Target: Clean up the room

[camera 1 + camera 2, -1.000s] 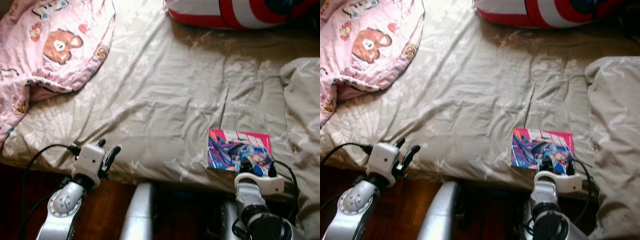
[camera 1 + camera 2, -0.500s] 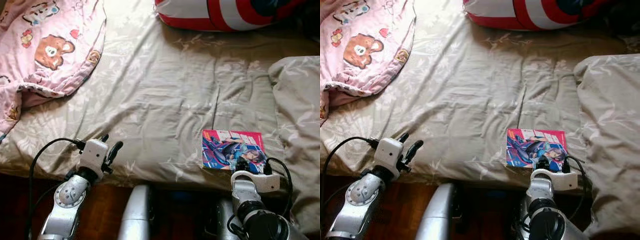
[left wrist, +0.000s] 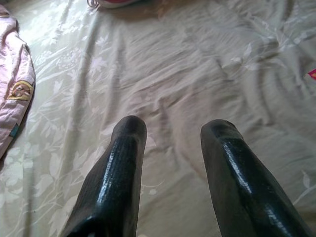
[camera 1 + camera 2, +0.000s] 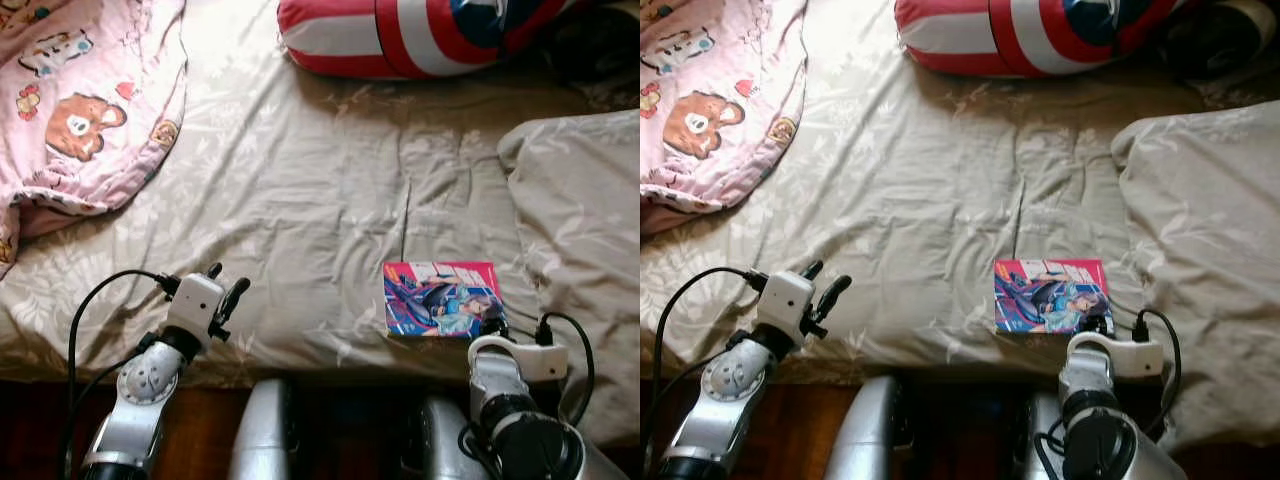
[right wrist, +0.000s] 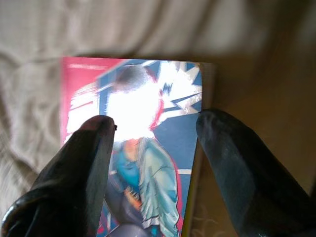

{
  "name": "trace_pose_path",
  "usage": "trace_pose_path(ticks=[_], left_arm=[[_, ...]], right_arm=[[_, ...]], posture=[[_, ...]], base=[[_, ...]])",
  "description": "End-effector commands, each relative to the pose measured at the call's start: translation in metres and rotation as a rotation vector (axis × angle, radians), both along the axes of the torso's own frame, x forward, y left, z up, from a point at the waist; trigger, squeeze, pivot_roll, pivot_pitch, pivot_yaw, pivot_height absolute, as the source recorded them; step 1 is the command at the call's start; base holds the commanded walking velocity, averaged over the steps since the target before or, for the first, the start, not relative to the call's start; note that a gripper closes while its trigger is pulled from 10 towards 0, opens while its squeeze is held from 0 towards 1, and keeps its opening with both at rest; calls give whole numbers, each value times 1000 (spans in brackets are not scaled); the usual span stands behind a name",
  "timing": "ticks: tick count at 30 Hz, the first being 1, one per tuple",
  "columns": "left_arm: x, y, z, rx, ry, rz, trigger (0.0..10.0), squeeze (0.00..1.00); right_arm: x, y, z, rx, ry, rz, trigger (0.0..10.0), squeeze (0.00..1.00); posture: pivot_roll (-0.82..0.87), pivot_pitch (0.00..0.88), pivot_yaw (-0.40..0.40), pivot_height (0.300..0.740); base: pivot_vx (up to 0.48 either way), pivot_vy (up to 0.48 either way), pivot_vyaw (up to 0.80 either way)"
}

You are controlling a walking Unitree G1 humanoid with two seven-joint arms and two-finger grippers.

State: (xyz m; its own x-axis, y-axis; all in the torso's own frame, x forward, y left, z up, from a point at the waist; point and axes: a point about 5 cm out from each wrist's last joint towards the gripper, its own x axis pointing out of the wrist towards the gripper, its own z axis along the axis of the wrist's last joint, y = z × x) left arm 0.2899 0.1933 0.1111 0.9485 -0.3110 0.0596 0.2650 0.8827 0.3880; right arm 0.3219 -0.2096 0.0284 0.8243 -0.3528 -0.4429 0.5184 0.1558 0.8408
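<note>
A comic book (image 4: 441,299) with a pink and blue cover lies flat on the beige bed sheet (image 4: 320,200), near the bed's front edge on the right. My right gripper (image 5: 155,131) hovers open just above the book's near edge, its fingers (image 5: 89,163) spread less than the cover's width. My left gripper (image 4: 225,285) is open at the bed's front edge on the left, over bare sheet, holding nothing. Its two black fingers (image 3: 123,163) stand apart above the sheet.
A pink bear-print blanket (image 4: 80,110) is bunched at the back left. A red, white and blue round cushion (image 4: 420,35) lies at the far side. A beige duvet (image 4: 580,230) is piled on the right. Dark wooden floor (image 4: 40,420) runs below the bed edge.
The camera has turned, shifting the whole scene left and down. My right gripper stays at the book's near edge. My left gripper stays at the bed's edge.
</note>
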Motion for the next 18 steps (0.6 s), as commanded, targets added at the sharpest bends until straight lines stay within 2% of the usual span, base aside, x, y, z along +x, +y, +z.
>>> trace_pose_path(ticks=[1, 8, 13, 15, 18], left_arm=[[-5, 3, -11, 11, 38, 13, 10000, 0], [-2, 2, -18, -58, 44, 54, 10000, 0], [1, -2, -23, -78, 56, 52, 10000, 0], [3, -3, -25, -79, 57, 53, 10000, 0], [5, -2, -25, -112, 54, 78, 10000, 0]], right_arm=[[-7, 0, -8, -28, 15, 11, 10000, 0], [-17, -10, -6, -204, -52, 33, 10000, 0], [-28, -14, -7, -239, -55, 19, 10000, 0], [-30, -12, -6, -271, -81, 65, 10000, 0], [-31, -9, 0, -441, -109, 181, 10000, 0]], posture=[[129, 228, 42, 645], [87, 226, 18, 645], [58, 216, 11, 645], [50, 205, 7, 645], [48, 200, 5, 645]], base=[[0, 0, 0], [0, 0, 0], [0, 0, 0], [0, 0, 0], [0, 0, 0]])
